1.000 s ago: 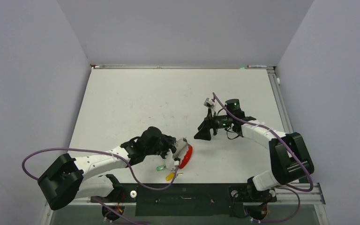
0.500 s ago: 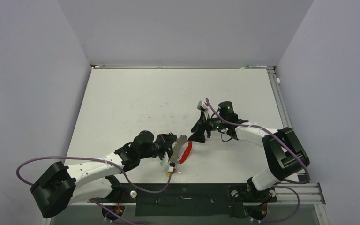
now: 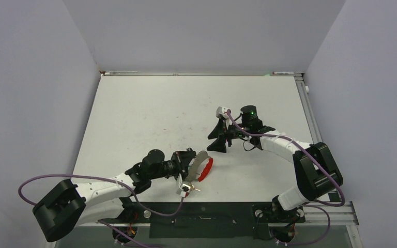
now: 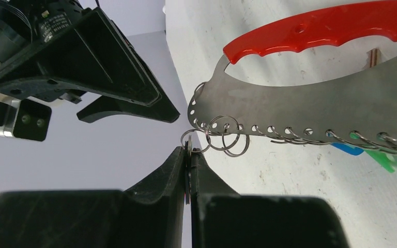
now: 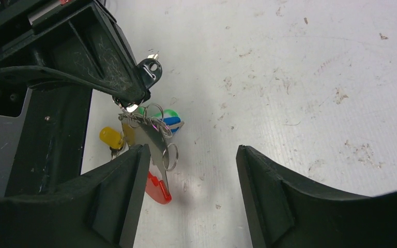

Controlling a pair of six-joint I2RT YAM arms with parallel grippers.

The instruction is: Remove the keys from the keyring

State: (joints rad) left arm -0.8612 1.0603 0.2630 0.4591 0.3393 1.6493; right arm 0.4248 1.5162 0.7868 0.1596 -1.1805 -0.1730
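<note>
Near the desk's (image 3: 144, 113) near edge, about midway along it, the left gripper (image 3: 188, 164) holds the large keyring (image 3: 202, 166), a red curved plastic band on a grey metal plate, with the tip of a key showing at its near end. The right gripper (image 3: 219, 140) hovers just beyond, toward the desk's middle, jaws spread and clear of the keyring. From the left wrist, the left fingers (image 4: 160, 178) press together on a thin metal blade (image 4: 187, 173) seen edge-on, which small wire rings (image 4: 227, 137) link to the plate's end hole; a blue tag (image 4: 349, 149) and a green tag (image 4: 385, 159) show below the plate. From the right wrist, the right fingers (image 5: 129, 201) stand wide apart over bare desk, and past them the keyring dangles with a yellow tag (image 5: 111, 137) and a black-headed key (image 5: 150, 70).
</note>
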